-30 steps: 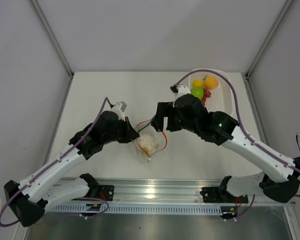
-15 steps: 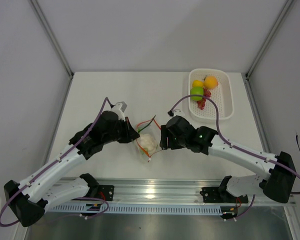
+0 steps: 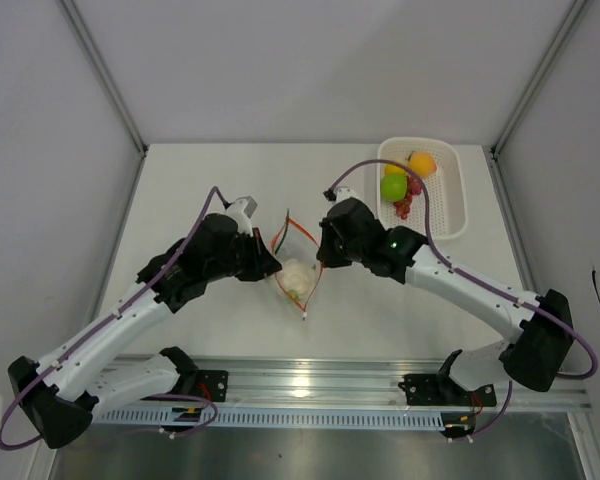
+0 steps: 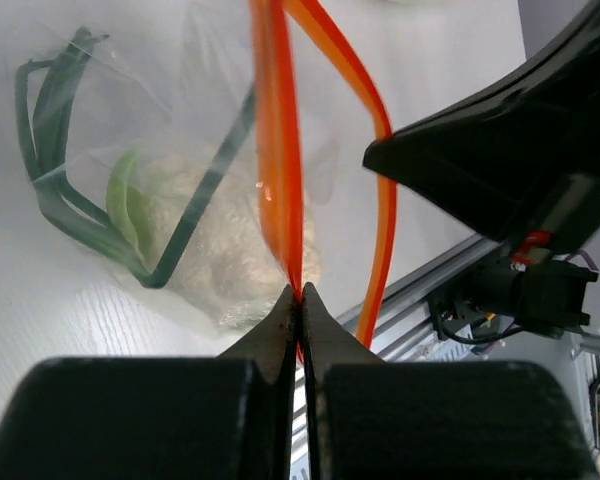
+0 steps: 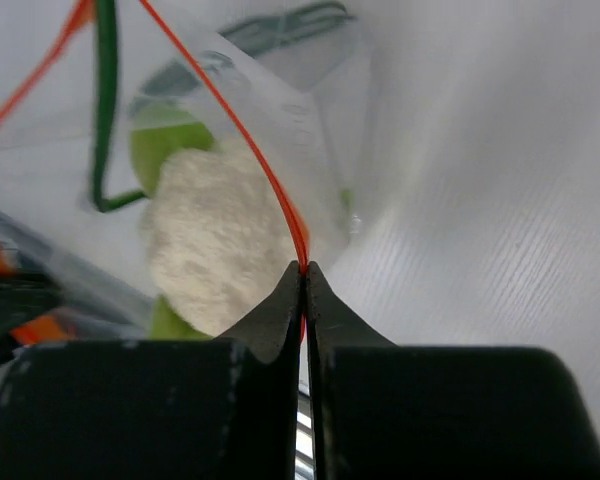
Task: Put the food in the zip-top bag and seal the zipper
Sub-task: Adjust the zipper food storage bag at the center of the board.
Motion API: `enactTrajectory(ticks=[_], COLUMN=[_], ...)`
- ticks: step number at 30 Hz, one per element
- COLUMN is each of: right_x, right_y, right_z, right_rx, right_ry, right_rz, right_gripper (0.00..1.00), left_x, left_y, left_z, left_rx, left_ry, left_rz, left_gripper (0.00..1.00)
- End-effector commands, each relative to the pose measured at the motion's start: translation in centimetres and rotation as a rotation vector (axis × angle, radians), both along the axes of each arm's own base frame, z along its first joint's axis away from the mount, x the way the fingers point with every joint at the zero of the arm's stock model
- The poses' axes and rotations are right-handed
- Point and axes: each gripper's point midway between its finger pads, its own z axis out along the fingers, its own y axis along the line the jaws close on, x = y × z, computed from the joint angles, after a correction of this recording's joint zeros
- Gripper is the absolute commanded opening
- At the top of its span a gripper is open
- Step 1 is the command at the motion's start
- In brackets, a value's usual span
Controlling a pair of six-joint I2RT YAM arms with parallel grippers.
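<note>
Zip-top bag (image 3: 298, 272) mid-bench, between the two arms, a corner pointing at the near rail. Pale leafy piece (image 3: 297, 277) and green stalks (image 4: 55, 190) inside. Zipper (image 4: 275, 150) lips parted. Left hand (image 4: 300, 295) is pinched tight on one lip, right hand (image 5: 302, 270) on the other. Green apple (image 3: 393, 187), orange-yellow round fruit (image 3: 421, 163) and red bits (image 3: 405, 205) lie in the white basket (image 3: 450, 215) at the far right edge, well apart from the bag. Bare bench (image 3: 200, 190) far-left, and beyond the bag. Right arm lies between bag and basket.
</note>
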Motion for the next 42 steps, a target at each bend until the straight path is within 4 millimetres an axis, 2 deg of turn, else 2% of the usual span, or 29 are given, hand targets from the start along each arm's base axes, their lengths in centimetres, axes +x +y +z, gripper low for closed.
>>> enactTrajectory(ticks=[1,2,4,5,7,9,10,12,13,14,15,16,19,20,22,23,24,25,26,28,29,31,32,34,35,38,39,40,42], right_x=[1.9,2.0,0.9,0.3,-0.5,-0.6,-0.3,0.2,0.2,0.2,0.3,0.3,0.7,1.1,1.3,1.4,1.3,1.2,0.8,0.3,-0.2,-0.7,-0.7,-0.6,-0.4,0.6,1.1,1.6,1.7], right_y=[0.6,0.7,0.3,-0.1,-0.2,-0.3,-0.7,-0.8,-1.2,-1.2,-1.0,-1.2,-1.4,-1.3,-1.7,-1.5,-1.8,-1.9,-2.2,-2.2,-2.4,-2.3,-2.4,-2.5,-2.4,-2.6,-2.7,-2.9,-3.4], right_z=[9.6,13.0,15.7,17.4,17.9,17.6,14.8,12.3,9.5,8.4,7.5,6.0,5.1,6.7,8.4,11.0,11.9,13.2,15.1,16.6,17.6,17.6,17.7,16.0,15.5,13.2,12.3,12.6,12.6], right_rx=[0.082,0.122,0.138,0.172,0.222,0.259,0.221,0.202,0.162,0.158,0.159,0.140,0.099,0.102,0.082,0.108,0.101,0.114,0.136,0.160,0.191,0.211,0.225,0.205,0.201,0.153,0.124,0.112,0.073], right_ry=[-0.197,-0.251,-0.289,-0.311,-0.293,-0.280,-0.238,-0.200,-0.164,-0.149,-0.137,-0.114,-0.112,-0.144,-0.176,-0.224,-0.240,-0.261,-0.290,-0.317,-0.328,-0.330,-0.338,-0.315,-0.312,-0.294,-0.283,-0.294,-0.299], right_rz=[0.012,0.014,0.022,0.020,0.033,0.026,0.011,-0.016,-0.025,-0.026,-0.025,-0.033,-0.035,-0.031,-0.040,-0.031,-0.036,-0.034,-0.035,-0.038,-0.041,-0.037,-0.041,-0.051,-0.055,-0.066,-0.070,-0.090,-0.097], right_gripper=[0.00,0.00,0.00,0.00,0.00,0.00,0.00,0.00,0.00,0.00,0.00,0.00,0.00,0.00,0.00,0.00,0.00,0.00,0.00,0.00,0.00,0.00,0.00,0.00,0.00,0.00,0.00,0.00,0.00], left_x=[-0.1,-0.2,-0.9,-1.3,-1.4,-0.9,-0.8,-0.1,0.1,0.2,0.6,1.1,1.7,2.4,2.6,2.3,2.3,2.0,1.4,0.6,0.3,0.2,0.3,0.6,0.6,1.7,1.8,1.9,1.5], left_y=[-0.8,-0.9,-0.8,-0.7,-0.5,-0.7,-1.0,-1.8,-2.1,-1.9,-2.1,-1.9,-2.1,-2.4,-2.2,-2.0,-1.8,-1.7,-1.3,-1.1,-0.9,-0.9,-0.8,-1.1,-1.0,-0.9,-1.0,-1.0,-1.3], left_z=[4.4,6.5,7.9,9.4,9.5,7.8,6.9,3.6,2.7,0.3,-0.5,-2.2,-2.6,-0.1,2.1,4.6,6.8,8.0,9.9,11.0,10.8,10.1,7.4,4.9,2.0,-1.3,-1.9,-1.5,1.7], left_rx=[-0.053,-0.083,-0.116,-0.145,-0.146,-0.106,-0.093,-0.053,-0.048,-0.019,-0.011,0.014,0.018,-0.006,-0.015,-0.035,-0.059,-0.076,-0.106,-0.134,-0.137,-0.134,-0.104,-0.076,-0.041,0.008,0.018,0.011,-0.049], left_ry=[-0.072,-0.106,-0.129,-0.162,-0.171,-0.145,-0.117,-0.046,-0.028,0.018,0.036,0.084,0.108,0.054,0.013,-0.031,-0.072,-0.097,-0.137,-0.156,-0.152,-0.147,-0.103,-0.041,0.013,0.070,0.095,0.098,0.033], left_rz=[-0.057,-0.067,-0.087,-0.092,-0.095,-0.097,-0.111,-0.124,-0.128,-0.123,-0.118,-0.105,-0.108,-0.107,-0.102,-0.106,-0.104,-0.109,-0.109,-0.123,-0.120,-0.120,-0.115,-0.118,-0.115,-0.085,-0.084,-0.088,-0.107], left_gripper=[0.00,0.01,0.00,0.01,0.01,0.01,0.00,0.01,0.01,0.00,0.01,0.01,0.01,0.01,0.01,0.00,0.01,0.01,0.01,0.01,0.01,0.00,0.01,0.01,0.01,0.00,0.01,0.01,0.01])
